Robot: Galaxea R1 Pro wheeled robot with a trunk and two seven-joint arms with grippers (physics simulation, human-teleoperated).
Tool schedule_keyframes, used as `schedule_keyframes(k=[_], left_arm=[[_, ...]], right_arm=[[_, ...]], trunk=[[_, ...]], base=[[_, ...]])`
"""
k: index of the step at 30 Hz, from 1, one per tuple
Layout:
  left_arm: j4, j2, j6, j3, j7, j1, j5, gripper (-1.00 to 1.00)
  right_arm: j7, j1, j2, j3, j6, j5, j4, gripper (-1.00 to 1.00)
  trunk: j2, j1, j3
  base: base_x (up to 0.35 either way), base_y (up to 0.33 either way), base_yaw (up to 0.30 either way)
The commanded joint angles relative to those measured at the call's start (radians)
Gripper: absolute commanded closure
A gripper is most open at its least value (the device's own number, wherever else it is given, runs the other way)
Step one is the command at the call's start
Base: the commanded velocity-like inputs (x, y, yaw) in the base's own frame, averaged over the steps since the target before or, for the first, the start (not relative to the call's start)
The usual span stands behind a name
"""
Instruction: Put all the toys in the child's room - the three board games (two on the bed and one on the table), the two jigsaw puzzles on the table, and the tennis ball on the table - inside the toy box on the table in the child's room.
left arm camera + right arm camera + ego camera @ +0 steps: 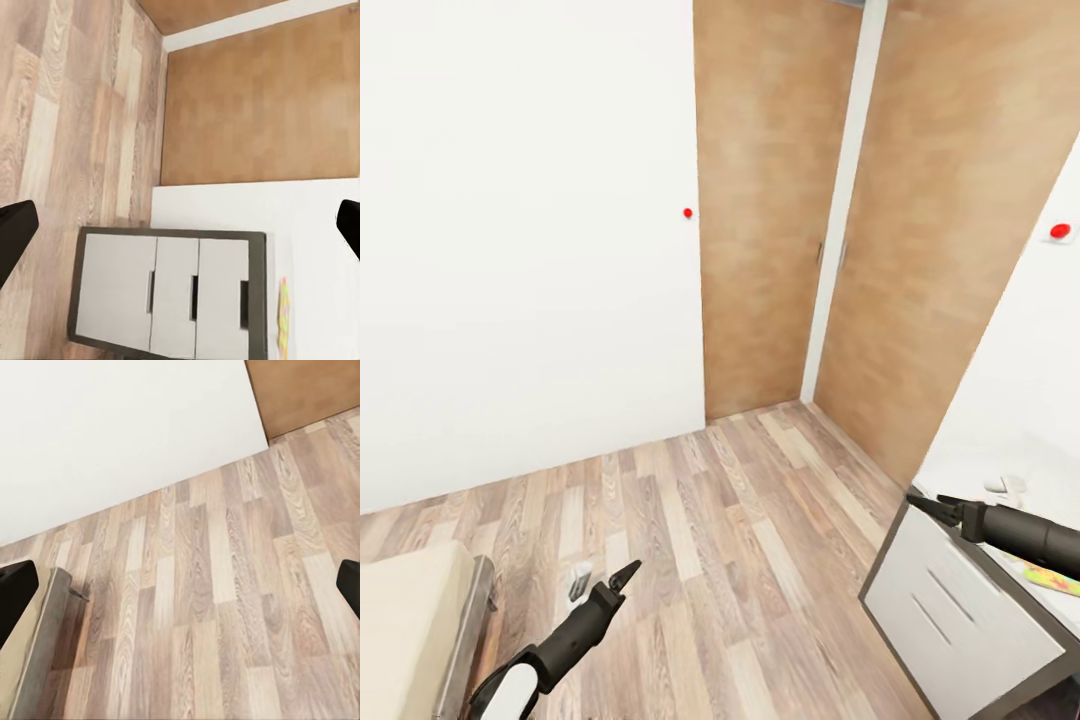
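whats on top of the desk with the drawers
On the desk lies a multicoloured jigsaw puzzle, partly hidden behind the right arm, with small pale items further back, too blurred to identify. The rest of the top is out of frame.

A white wall (pixel 530 250) stands at the left, with a small red dot (pixel 688 213) near its right edge. Beside it are two tall wooden wardrobe doors (pixel 770 210), with a narrow white strip (pixel 843 210) between them. The floor (pixel 730 530) is made of wood planks in light and brown tones. On the planks at lower left lies a small white and grey object (pixel 579 582), too small to identify. Another red dot (pixel 1060 231) is on the white surface at far right
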Motion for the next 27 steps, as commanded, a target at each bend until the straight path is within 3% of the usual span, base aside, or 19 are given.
schedule_keyframes(k=[1,17,23,27], left_arm=[[0.0,-0.001,0.009,0.002,0.0,-0.001,0.008,-1.0],[-0.005,-0.016,0.009,0.0,0.002,-0.007,0.006,-1.0],[-0.008,-0.018,0.008,0.0,0.007,-0.008,0.006,-1.0],[-0.014,0.005,0.002,0.014,-0.006,0.014,0.028,-1.0]], right_arm=[[0.0,-0.001,0.0,-0.001,0.006,-0.001,0.0,-1.0],[-0.009,-0.003,0.001,-0.001,0.006,0.0,0.0,-1.0],[-0.007,-0.001,0.001,-0.007,-0.01,0.0,0.0,-1.0],[0.003,-0.013,0.022,-0.001,-0.007,0.003,-0.001,-1.0]], trunk=[[-0.002,0.001,-0.002],[-0.002,0.001,-0.003],[-0.002,0.001,-0.004],[-0.002,0.001,-0.004]], base=[[0.0,0.0,0.282],[0.0,0.0,0.28],[0.0,0.0,0.137],[0.262,0.0,0.0]])
